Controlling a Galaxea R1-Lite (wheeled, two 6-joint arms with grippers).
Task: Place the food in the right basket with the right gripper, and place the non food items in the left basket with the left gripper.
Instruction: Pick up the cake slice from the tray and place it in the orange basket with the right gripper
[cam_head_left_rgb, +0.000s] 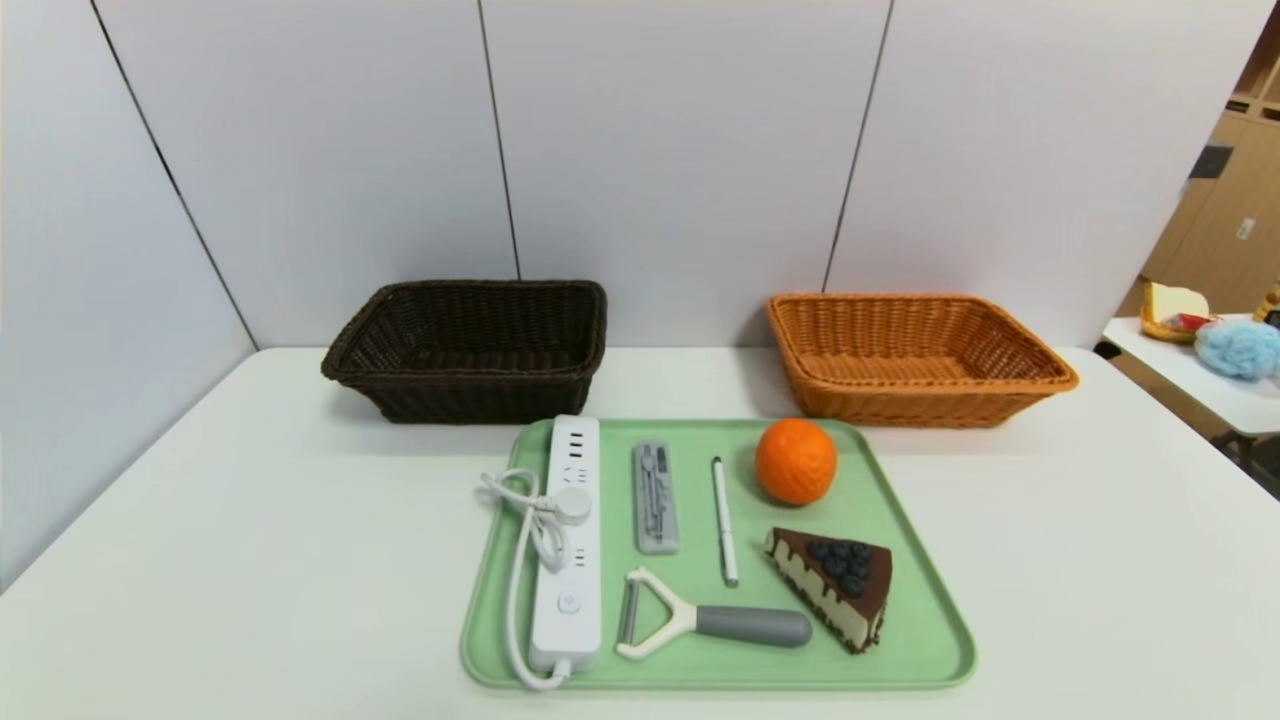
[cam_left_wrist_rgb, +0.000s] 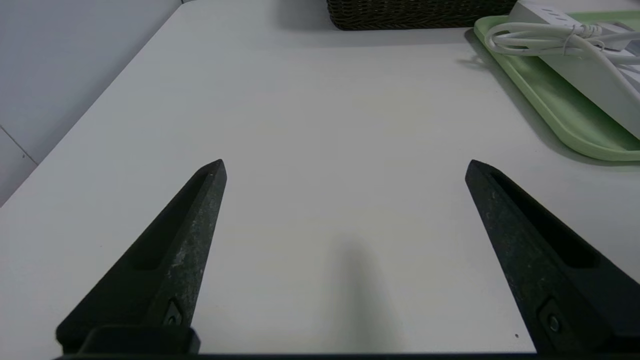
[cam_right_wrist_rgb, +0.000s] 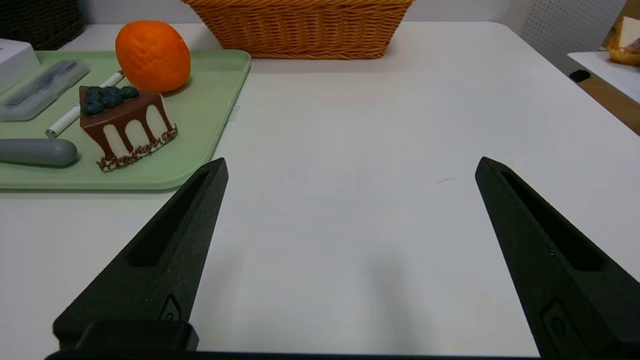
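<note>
While every item is laid out on the green tray at the middle of the white tabletop, neither arm is seen in the head view. The left gripper is held low over bare tabletop to the tray's left, its fingers spread wide with nothing between them. The right gripper is held likewise to the tray's right, its fingers wide apart and empty.

On the tray, the power strip is laid along the left edge, followed rightward by the grey case and the pen; the peeler is placed at the near edge. The orange is set at the far right, with the cake slice just nearer.

Beyond the tray, the dark brown basket is placed at the left and the orange-tan basket at the right, well apart.
</note>
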